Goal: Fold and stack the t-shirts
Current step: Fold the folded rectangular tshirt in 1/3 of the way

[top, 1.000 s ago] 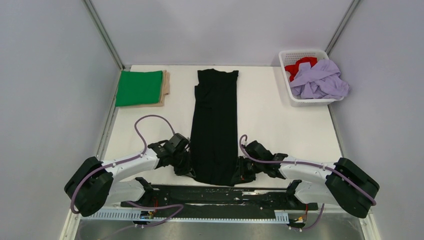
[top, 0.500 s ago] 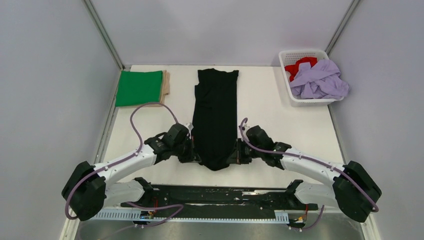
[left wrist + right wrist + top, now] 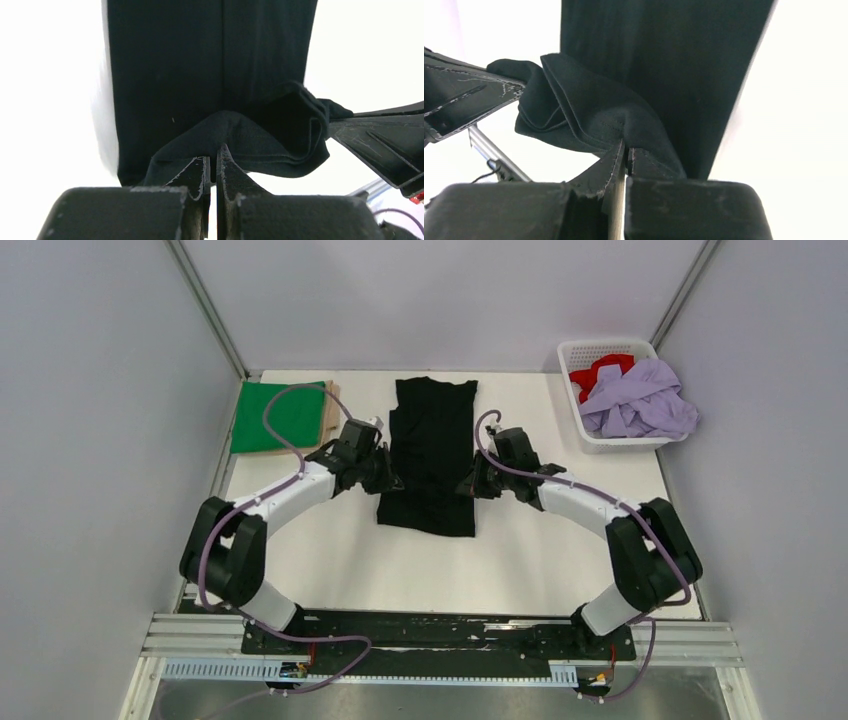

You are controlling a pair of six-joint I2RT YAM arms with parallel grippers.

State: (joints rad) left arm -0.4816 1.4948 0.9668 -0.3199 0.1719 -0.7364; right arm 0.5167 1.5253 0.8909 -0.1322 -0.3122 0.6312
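The black t-shirt lies as a narrow strip on the white table, its near part doubled back over itself. My left gripper is shut on the hem's left corner, as the left wrist view shows. My right gripper is shut on the right corner, seen close in the right wrist view. Both hold the black hem lifted above the shirt's middle. A folded green t-shirt lies on a tan one at far left. The red t-shirt and lilac t-shirt sit in the basket.
The white lattice basket stands at the far right corner. Grey walls close in the table on both sides and behind. Both arms stretch far out over the table, with purple cables looping above them.
Both grippers have carried the black shirt's near hem away from the bases toward the far side, folding the shirt's lower part over its upper part. The arms are now stretched out.
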